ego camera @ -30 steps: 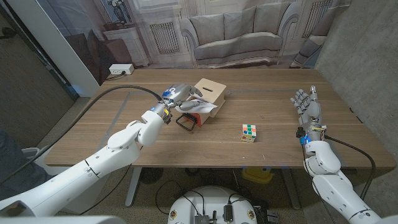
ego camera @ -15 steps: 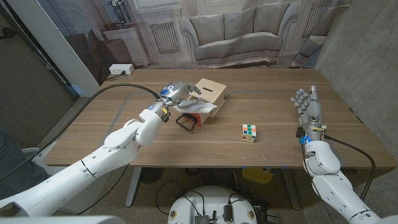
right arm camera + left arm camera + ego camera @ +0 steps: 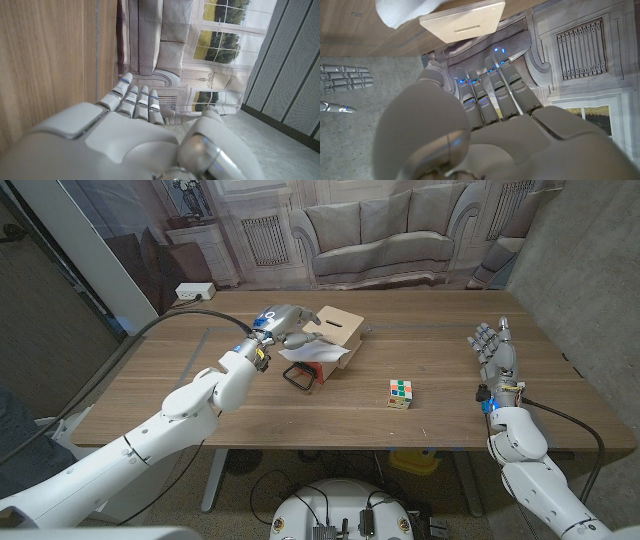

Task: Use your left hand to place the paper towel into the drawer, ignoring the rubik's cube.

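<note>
The white paper towel [image 3: 313, 353] lies crumpled in the pulled-out drawer [image 3: 322, 369] of a small wooden box [image 3: 338, 327] at mid table. My left hand [image 3: 286, 322] hovers just above and to the left of the towel, fingers stretched out, holding nothing. In the left wrist view my left hand [image 3: 485, 115] reaches toward the box top [image 3: 462, 20], with the paper towel [image 3: 400, 12] beside it. The rubik's cube [image 3: 400, 392] sits on the table to the right of the drawer. My right hand [image 3: 494, 350] stands upright and empty near the table's right edge.
The drawer's black handle [image 3: 297, 376] juts toward the table's front. A white power strip [image 3: 194, 291] lies at the far left corner. The wooden table [image 3: 180, 395] has bare surface left of the box and between the cube and my right hand.
My left hand has risen slightly and is still just above the paper towel, which stays in the drawer. The right hand has not moved.
</note>
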Controlling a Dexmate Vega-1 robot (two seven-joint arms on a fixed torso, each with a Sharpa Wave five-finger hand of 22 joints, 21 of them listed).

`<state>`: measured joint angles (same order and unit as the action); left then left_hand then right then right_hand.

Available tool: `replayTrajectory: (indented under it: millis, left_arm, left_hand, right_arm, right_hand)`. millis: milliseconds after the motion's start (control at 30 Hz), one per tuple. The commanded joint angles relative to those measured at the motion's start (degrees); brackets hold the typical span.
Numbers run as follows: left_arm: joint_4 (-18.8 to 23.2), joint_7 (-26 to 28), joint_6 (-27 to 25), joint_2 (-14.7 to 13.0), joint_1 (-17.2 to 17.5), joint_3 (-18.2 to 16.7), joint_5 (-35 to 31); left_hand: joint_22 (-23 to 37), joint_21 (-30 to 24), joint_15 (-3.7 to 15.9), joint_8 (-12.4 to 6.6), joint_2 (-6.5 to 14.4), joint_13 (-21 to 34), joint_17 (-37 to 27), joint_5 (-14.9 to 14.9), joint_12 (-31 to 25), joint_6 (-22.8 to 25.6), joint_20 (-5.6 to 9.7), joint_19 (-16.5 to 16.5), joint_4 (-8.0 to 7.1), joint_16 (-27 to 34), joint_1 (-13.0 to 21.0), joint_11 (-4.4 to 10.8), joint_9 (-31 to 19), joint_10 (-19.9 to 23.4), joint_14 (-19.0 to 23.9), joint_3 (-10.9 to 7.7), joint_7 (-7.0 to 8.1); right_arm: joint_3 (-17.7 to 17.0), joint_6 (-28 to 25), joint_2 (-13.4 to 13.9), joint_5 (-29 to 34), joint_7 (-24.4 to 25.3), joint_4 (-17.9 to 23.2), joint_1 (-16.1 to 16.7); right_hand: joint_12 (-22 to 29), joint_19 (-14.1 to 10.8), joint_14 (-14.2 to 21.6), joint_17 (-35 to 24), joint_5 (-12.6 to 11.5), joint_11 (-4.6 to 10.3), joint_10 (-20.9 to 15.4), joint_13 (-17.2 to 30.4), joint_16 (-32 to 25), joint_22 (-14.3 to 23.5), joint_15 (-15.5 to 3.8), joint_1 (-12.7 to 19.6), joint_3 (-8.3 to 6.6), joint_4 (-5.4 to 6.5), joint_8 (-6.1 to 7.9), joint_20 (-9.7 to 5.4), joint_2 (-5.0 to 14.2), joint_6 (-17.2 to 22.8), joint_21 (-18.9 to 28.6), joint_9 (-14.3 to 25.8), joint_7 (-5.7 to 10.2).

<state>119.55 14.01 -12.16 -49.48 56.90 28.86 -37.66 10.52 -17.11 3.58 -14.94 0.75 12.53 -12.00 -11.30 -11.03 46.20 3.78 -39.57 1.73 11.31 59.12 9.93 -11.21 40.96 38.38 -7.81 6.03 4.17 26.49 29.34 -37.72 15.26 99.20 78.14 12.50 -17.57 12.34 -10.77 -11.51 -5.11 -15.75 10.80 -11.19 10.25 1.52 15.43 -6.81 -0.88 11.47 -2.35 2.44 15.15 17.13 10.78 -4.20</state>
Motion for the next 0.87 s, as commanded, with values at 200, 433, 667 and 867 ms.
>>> replayTrajectory:
  millis: [200,433,667,867]
  left_arm:
    - [3.02,1.06,-0.03,-1.18,1.93,-3.43,-0.33]
    - [3.56,2.18,-0.17,-1.20,3.14,-4.23,-0.62]
    - [4.25,2.16,-0.40,-1.26,3.94,-4.58,-0.85]
    - [4.67,1.89,-1.04,-1.22,4.61,-4.93,-0.78]
  left_hand:
    - [0.22,0.22,6.39,0.35,-0.05,-0.07,-0.09,-0.23,-0.31,0.30,0.70,-0.38,-0.10,0.43,-0.41,0.36,-0.17,0.12,-0.02,0.45,0.18]
    - [0.23,0.26,6.45,0.41,-0.06,-0.08,-0.07,-0.25,-0.37,0.31,0.78,-0.41,-0.09,0.41,-0.43,0.22,-0.18,0.27,-0.09,0.49,0.39]
    - [0.23,0.32,6.38,0.43,0.00,-0.10,-0.07,-0.27,-0.39,0.42,0.77,-0.43,-0.11,0.45,-0.47,0.28,-0.18,0.30,-0.04,0.51,0.45]
    - [0.24,0.35,6.36,0.47,0.04,-0.11,-0.06,-0.28,-0.38,0.45,0.76,-0.45,-0.11,0.49,-0.48,0.24,-0.19,0.29,0.01,0.52,0.51]
  right_arm:
    - [0.37,0.95,-0.69,0.34,-0.14,-0.34,0.21]
    - [0.66,1.48,-0.88,0.48,-0.47,-0.49,0.33]
    - [0.66,1.34,-0.75,0.32,-0.52,-0.40,0.46]
    - [0.96,0.26,-0.42,-0.23,-0.85,-0.72,-0.24]
  right_hand:
    - [-0.03,-0.40,0.33,-0.11,0.22,-0.03,-0.57,0.09,0.16,0.31,0.10,0.00,0.08,-0.27,-0.17,-0.48,0.49,0.43,-0.46,0.19,-0.04]
    - [-0.03,-0.46,0.35,-0.11,0.22,0.01,-0.56,0.09,0.15,0.31,0.16,0.00,0.11,-0.28,-0.17,-0.49,0.51,0.43,-0.53,0.19,-0.07]
    - [-0.03,-0.49,0.40,-0.11,0.23,-0.07,-0.59,0.09,0.14,0.32,0.15,0.00,0.12,-0.30,-0.16,-0.47,0.53,0.45,-0.62,0.19,-0.14]
    - [-0.03,-0.53,0.39,-0.12,0.23,-0.05,-0.60,0.09,0.15,0.32,0.13,0.00,0.13,-0.32,-0.18,-0.48,0.56,0.39,-0.69,0.19,-0.12]
